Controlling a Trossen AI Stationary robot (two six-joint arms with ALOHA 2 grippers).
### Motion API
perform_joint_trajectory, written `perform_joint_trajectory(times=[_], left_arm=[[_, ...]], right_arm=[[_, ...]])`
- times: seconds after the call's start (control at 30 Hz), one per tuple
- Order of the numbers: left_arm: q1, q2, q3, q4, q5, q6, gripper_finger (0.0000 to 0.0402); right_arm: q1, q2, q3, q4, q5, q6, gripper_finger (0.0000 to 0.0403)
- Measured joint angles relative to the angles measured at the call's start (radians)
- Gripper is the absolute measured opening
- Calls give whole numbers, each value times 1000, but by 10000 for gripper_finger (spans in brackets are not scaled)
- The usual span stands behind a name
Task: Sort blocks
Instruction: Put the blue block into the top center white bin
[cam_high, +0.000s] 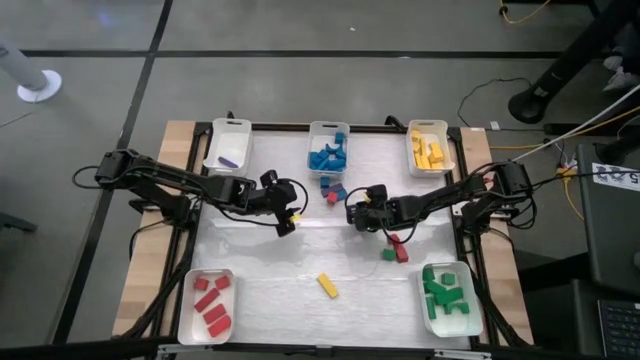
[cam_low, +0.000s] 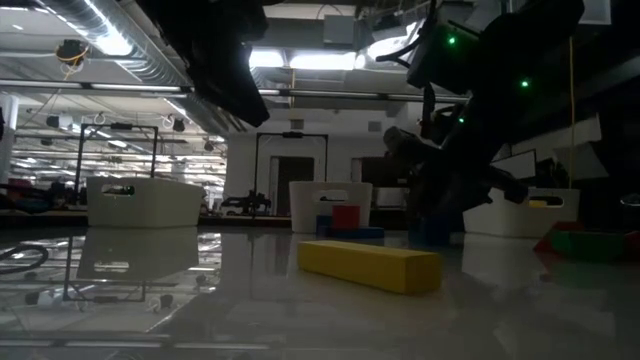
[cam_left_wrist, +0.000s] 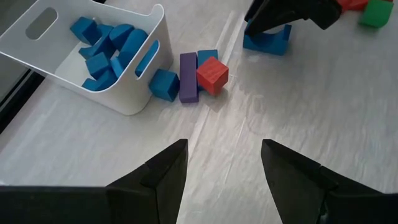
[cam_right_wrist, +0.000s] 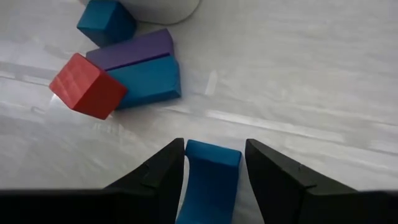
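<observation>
My right gripper (cam_right_wrist: 211, 149) is near the table's middle, shut on a small blue block (cam_right_wrist: 210, 177), which also shows in the left wrist view as the blue block (cam_left_wrist: 267, 41). Just beyond it lie a red cube (cam_right_wrist: 87, 84), a purple bar (cam_right_wrist: 130, 48), a blue block (cam_right_wrist: 149, 81) and a blue cube (cam_right_wrist: 106, 20), the red cube on top of the blue block, the others flat on the table beside the blue-block tray (cam_left_wrist: 134, 68). My left gripper (cam_left_wrist: 224, 149) hangs open above bare table, left of that cluster, with nothing between its fingers. My right gripper pinches the blue block by its two opposite sides (cam_right_wrist: 189, 168) between its two fingers. The fingers slant down from the table's right side. In the left wrist view the block's underside (cam_left_wrist: 266, 50) sits on or just above the table; which, I cannot tell.
White trays stand around the table: purple (cam_high: 228, 145), blue (cam_high: 328, 150) and yellow (cam_high: 430, 148) at the far edge, red (cam_high: 210, 300) and green (cam_high: 448, 295) at the near corners. A yellow bar (cam_high: 327, 285) and a red and a green block (cam_high: 395, 250) lie loose.
</observation>
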Motion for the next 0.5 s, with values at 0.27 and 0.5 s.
perform_joint_trajectory(times=[0.27, 0.5], left_arm=[[0, 0, 0, 1, 0, -2, 194], [0, 0, 0, 1, 0, -3, 194]], right_arm=[[0, 0, 0, 0, -4, 0, 172], [0, 10, 0, 2, -3, 1, 172]])
